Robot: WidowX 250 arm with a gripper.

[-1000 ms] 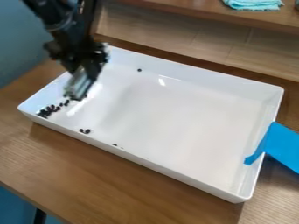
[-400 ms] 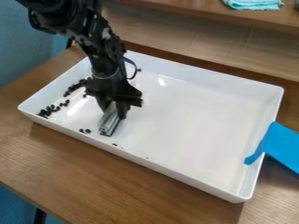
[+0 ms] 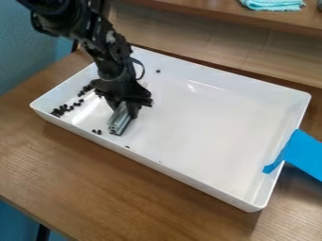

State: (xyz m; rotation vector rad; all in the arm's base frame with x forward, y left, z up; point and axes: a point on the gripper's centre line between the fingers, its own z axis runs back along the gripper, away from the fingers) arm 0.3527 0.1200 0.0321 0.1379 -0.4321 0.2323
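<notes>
The black gripper point(image 3: 125, 101) hangs down inside the left part of a white rectangular tray point(image 3: 201, 127), shut on a short silver metal bar point(image 3: 119, 121). The bar slants down toward the tray's floor; whether it touches the floor is hard to tell. Small black pieces point(image 3: 59, 111) lie clustered in the tray's left corner, and more of them point(image 3: 85, 89) lie left of the gripper, partly beside the arm. Two pieces point(image 3: 97, 132) rest just left of the bar's lower end. A single piece point(image 3: 157, 71) sits near the tray's back wall.
Blue tape point(image 3: 290, 155) runs over the tray's right wall onto the wooden table point(image 3: 113, 188). A raised wooden shelf point(image 3: 189, 10) behind the tray carries a folded turquoise cloth point(image 3: 273, 4). A blue wall stands at the left.
The arm came down into the tray and to the right with the bar. Since then, the tray's left end has shifted up and right with its black pieces, and the bar has moved slightly up.
</notes>
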